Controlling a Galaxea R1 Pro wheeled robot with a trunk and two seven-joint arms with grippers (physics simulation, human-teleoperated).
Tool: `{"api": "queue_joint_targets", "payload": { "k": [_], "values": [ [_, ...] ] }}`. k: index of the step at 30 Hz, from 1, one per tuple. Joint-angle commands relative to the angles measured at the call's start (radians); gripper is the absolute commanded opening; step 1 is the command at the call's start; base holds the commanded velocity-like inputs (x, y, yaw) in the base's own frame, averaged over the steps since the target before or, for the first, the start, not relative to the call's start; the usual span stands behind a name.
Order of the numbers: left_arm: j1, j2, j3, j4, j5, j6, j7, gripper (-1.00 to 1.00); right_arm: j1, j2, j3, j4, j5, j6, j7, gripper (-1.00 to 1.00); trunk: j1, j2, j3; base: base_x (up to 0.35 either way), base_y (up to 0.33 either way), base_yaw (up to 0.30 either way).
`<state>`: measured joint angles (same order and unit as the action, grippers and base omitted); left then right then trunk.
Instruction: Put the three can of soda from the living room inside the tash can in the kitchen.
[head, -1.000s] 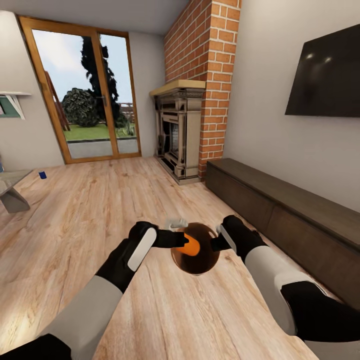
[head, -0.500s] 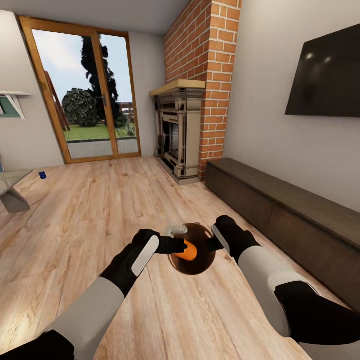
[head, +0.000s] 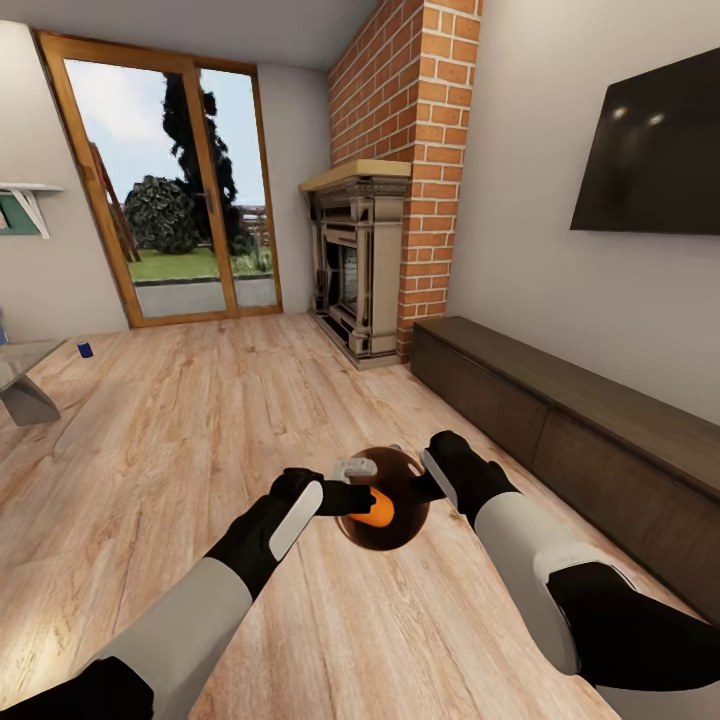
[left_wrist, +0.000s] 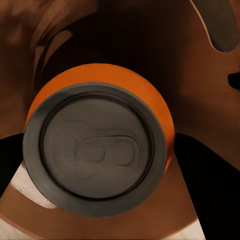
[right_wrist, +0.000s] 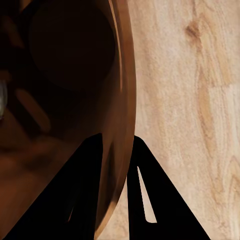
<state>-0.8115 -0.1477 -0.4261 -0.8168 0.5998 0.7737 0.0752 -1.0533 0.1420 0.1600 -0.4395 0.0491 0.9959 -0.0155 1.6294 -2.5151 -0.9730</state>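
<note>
An orange soda can (head: 378, 510) sits in the left gripper (head: 358, 497), clamped between its black fingers and held over the open mouth of the trash can (head: 408, 530). In the left wrist view the can's grey top (left_wrist: 95, 150) faces the camera, with the brown inside of the bucket behind it. The right gripper (head: 428, 487) pinches the rim of the trash can, one finger inside the wall and one outside, holding the bucket above the pale wood floor (head: 180, 430).

Farther out, to the left by the glass table (head: 22, 372), a small dark blue can (head: 85, 350) stands on the floor, well apart from the robot. Beyond are a brick fireplace (head: 365, 265), a low dark cabinet (head: 580, 430), a wall-mounted black TV (head: 650, 150) and glass doors (head: 165, 185) to a garden.

By the look of it, the task is at an early stage: the orange can is about to be dropped in, the blue one is untouched, and a third can cannot be made out inside the bucket.
</note>
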Motion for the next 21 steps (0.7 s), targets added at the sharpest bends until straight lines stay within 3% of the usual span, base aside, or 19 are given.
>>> {"api": "queue_joint_targets", "payload": {
  "k": [1, 21],
  "values": [
    [0.0, 0.0, -0.001, 0.001, 0.0, -0.003, 0.0, -1.0, -0.001, 0.001, -0.001, -0.001, -0.006, 0.0, 0.003, -1.0, 0.0, 0.0, 0.0, 0.0, 0.0, 0.0],
    [0.0, -0.003, -0.002, 0.053, 0.0, -0.046, -0.003, -1.0, -0.001, 0.012, -0.001, -0.001, -0.005, 0.0, 0.002, -1.0, 0.0, 0.0, 0.0, 0.0, 0.0, 0.0]
  ]
}}
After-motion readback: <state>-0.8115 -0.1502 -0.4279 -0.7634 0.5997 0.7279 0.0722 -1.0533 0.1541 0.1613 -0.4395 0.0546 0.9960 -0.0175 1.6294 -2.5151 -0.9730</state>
